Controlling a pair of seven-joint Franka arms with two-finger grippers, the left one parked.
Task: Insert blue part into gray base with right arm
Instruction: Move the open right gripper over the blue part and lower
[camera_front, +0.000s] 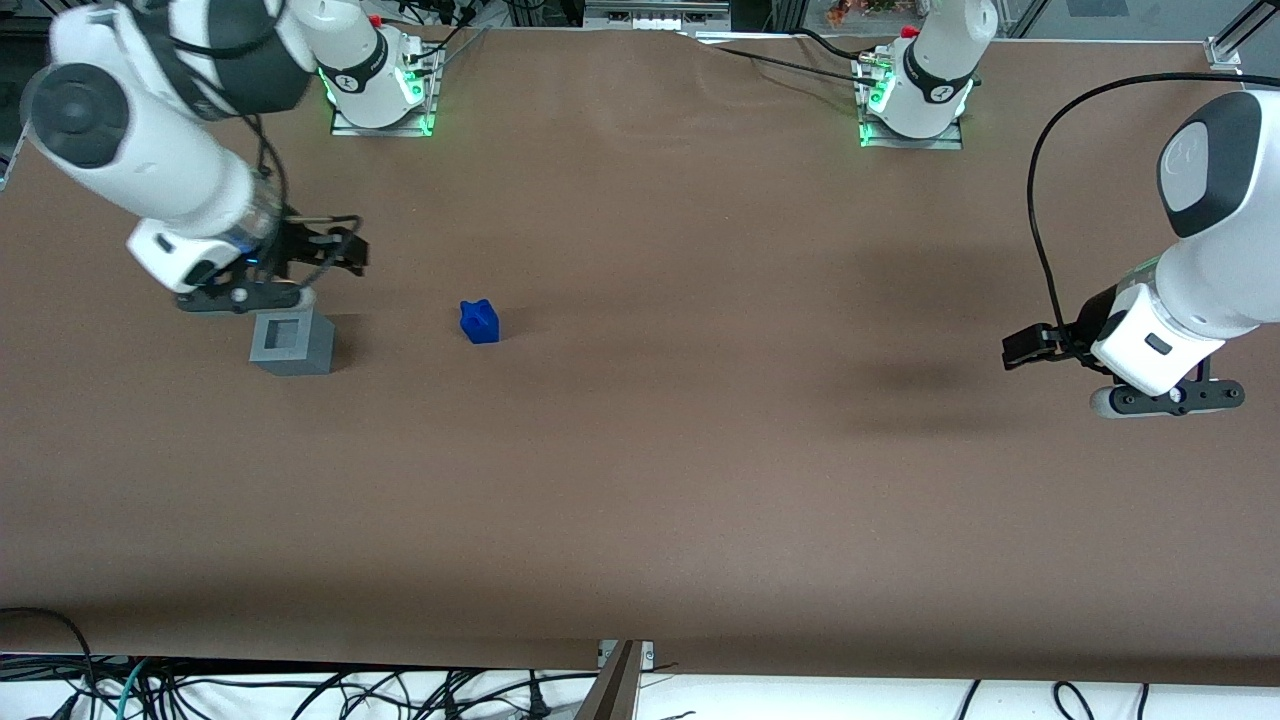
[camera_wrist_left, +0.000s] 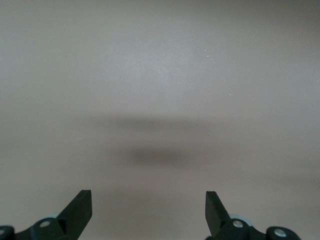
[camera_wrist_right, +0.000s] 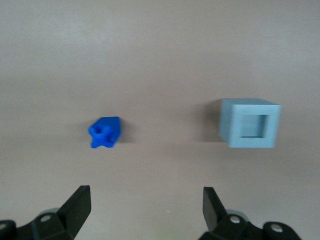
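Right wrist view shows the gripper's fingers wide apart, seemingly empty, above the table.

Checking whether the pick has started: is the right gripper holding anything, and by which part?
Nothing is held. The gripper is open above the table, with the blue part and gray base both resting apart on it.

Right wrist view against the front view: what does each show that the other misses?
Only the right wrist view looks straight between the open fingers of the gripper, with nothing held. Only the front view shows the right arm, its gripper hovering above the table just farther from the camera than the gray base. Both show the blue part standing apart from the base, socket empty.
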